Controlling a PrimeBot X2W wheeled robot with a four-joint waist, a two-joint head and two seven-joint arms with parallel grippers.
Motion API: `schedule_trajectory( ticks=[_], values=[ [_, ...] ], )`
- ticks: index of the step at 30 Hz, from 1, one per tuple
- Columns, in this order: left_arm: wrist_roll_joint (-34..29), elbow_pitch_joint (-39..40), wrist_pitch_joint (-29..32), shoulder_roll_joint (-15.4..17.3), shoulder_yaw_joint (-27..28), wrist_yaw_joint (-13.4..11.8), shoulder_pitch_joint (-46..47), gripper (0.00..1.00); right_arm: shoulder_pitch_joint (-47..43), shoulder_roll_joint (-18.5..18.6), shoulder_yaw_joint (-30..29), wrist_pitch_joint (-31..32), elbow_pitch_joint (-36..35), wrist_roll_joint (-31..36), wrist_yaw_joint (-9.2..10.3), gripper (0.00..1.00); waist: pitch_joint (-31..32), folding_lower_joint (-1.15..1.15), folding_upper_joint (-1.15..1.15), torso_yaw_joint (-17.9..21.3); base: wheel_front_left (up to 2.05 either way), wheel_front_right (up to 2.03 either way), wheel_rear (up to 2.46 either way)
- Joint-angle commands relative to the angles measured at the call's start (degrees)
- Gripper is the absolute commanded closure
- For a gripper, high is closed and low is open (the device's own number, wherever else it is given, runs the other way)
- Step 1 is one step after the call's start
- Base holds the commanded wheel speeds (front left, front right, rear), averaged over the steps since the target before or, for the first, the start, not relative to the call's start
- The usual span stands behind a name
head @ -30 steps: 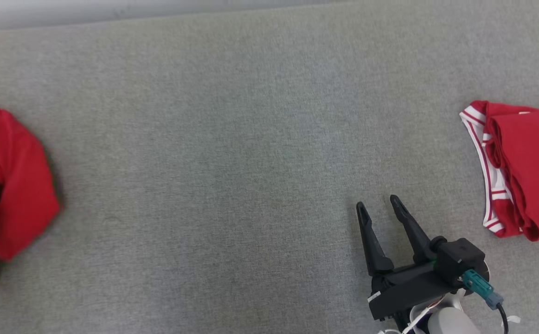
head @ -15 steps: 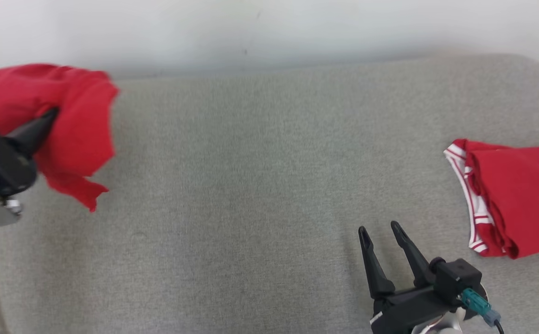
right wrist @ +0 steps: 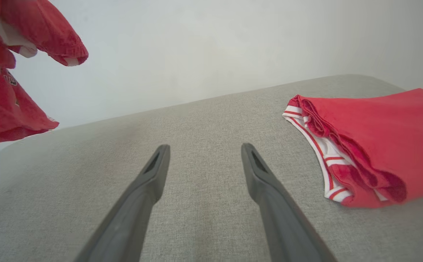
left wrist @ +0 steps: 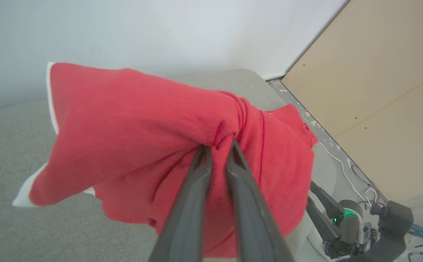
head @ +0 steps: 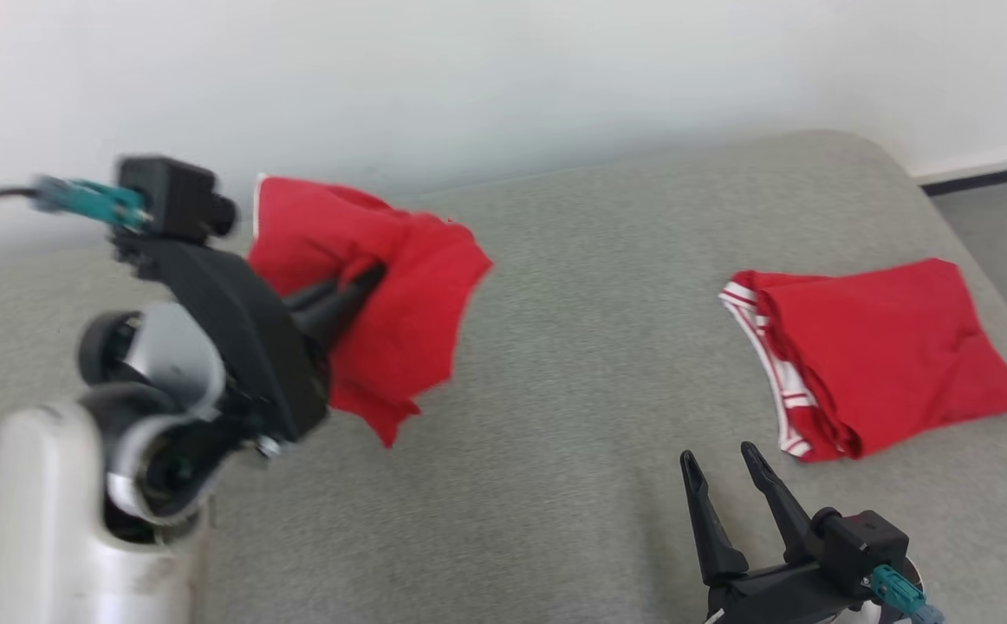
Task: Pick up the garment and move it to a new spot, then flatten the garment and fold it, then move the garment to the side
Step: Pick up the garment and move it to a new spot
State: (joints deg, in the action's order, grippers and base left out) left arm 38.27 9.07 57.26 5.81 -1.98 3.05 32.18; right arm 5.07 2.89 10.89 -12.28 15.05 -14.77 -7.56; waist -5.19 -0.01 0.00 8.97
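Left wrist view: the red garment (left wrist: 142,138) is seen pinched in a bunched fold between the nearly closed fingers of the left tool (left wrist: 218,145), which is clenched on the cloth. Its long axis is stretched from a white-edged hem at the upper left of that view down to a crumpled mass at the lower right. The lower part is hidden behind the two dark fingers and cut off by the bottom edge. In the head view the garment is held up over the far left part of the grey fabric-covered worktop (head: 599,286), with a pointed corner hanging downward. The left arm and the cloth are blurred there, so the kind of garment cannot be made out. In the right wrist view it is cut off by the upper left edge and is seen against the pale wall (right wrist: 197,43), clear of the worktop. The right tool (head: 716,451) is held low at the near right, released and empty, its fingers spread and pointed away from the robot. Beyond it, well apart from the held garment, a folded red garment (head: 885,347) with a red-and-white striped band is laid on the worktop.
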Motion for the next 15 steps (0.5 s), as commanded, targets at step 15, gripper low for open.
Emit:
schedule_trajectory(
  ticks=[15],
  values=[
    [-14.0,-21.1,-19.1,-1.6,-11.3,-0.7,-10.1,1.00,-1.8,0.0,-1.1,2.9,-4.4,2.8,0.13,0.00,-2.8,0.01,0.00,7.8,0.00,0.00,0.00]
  ],
)
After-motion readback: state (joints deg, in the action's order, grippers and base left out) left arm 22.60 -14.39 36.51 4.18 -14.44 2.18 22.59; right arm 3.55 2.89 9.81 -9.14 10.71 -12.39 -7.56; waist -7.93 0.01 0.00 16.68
